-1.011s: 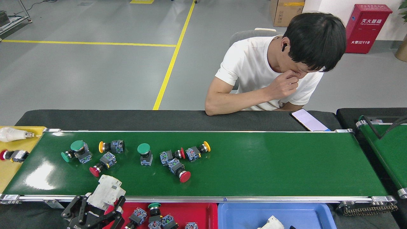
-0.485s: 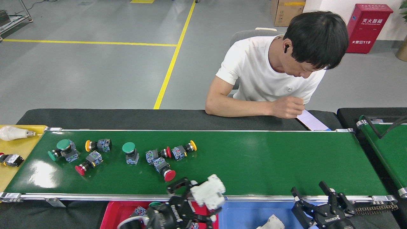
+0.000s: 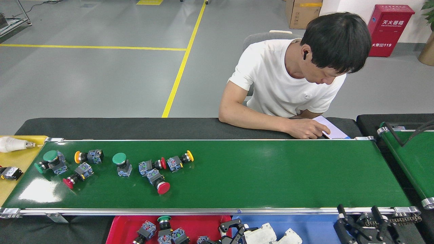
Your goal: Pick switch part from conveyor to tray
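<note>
Eight switch parts (image 3: pixel 122 164) on conveyor (image 3: pixel 271 176) (left gripper (image 3: pixel 234 228) spread, right gripper (image 3: pixel 362 223) spread)

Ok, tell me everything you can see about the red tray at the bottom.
The red tray looks like glossy plastic with a raised rim. Only its far part shows, cut off by the picture's bottom edge. It sits just below the conveyor's near rail, with the blue tray on its right. Inside lie several push-button switches, one with a green cap, the others showing grey and blue bodies.

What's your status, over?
Left gripper open over blue tray, white part released. Right gripper open, empty. Switches on conveyor. Nothing blocking.
</note>
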Motion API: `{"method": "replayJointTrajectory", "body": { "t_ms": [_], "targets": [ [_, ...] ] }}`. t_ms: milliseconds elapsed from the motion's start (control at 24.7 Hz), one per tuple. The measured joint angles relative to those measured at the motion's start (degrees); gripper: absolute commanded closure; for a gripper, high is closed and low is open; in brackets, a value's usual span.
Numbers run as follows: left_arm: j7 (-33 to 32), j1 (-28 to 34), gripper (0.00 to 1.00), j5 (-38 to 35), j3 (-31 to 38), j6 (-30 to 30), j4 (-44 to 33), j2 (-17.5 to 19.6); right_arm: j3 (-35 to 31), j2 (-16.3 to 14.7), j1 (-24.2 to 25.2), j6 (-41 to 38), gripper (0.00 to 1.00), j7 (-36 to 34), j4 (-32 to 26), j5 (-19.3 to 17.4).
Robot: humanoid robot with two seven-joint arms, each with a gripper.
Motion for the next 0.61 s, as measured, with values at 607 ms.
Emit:
{"method": "replayJointTrajectory", "body": {
  "t_ms": [607],
  "targets": [
    [0.20,11.04,0.00,20.22,48.00,2.67,-7.73,5.77,-0.30,0.00,0.00,-0.47,0.00,-0.40,-0.05,-0.20]
  ]
}}
